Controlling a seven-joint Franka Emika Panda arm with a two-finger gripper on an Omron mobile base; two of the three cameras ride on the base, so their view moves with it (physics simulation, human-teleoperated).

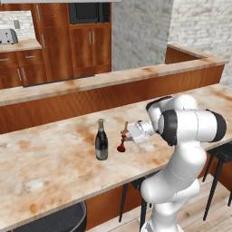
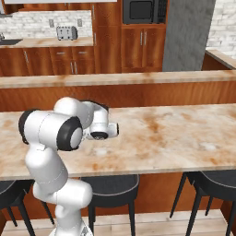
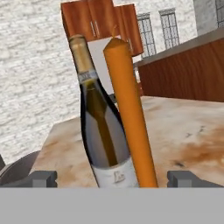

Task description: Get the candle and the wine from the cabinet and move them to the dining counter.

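The wine (image 1: pixel 101 141), a dark bottle with a pale foil top, stands upright on the dining counter (image 1: pixel 54 156). Just to its right stands the candle (image 1: pixel 123 138), an orange taper in a dark red holder. My gripper (image 1: pixel 128 135) reaches in level from the right, close against the candle. In the hand view the candle (image 3: pixel 130 113) rises between my gripper's (image 3: pixel 114 179) wide open fingertips, untouched, with the wine (image 3: pixel 101 131) right behind it. A reddish-brown cabinet (image 3: pixel 94 19) with silver handles hangs on the far brick wall.
A higher wood-fronted counter (image 1: pixel 113 79) runs behind the dining counter. Dark stools (image 2: pixel 113 186) stand along the near edge beside my base. Tall cabinets with a microwave (image 1: pixel 88 12) and a toaster (image 1: pixel 7 36) line the back wall. Bare stone (image 2: pixel 175 133) stretches to the right.
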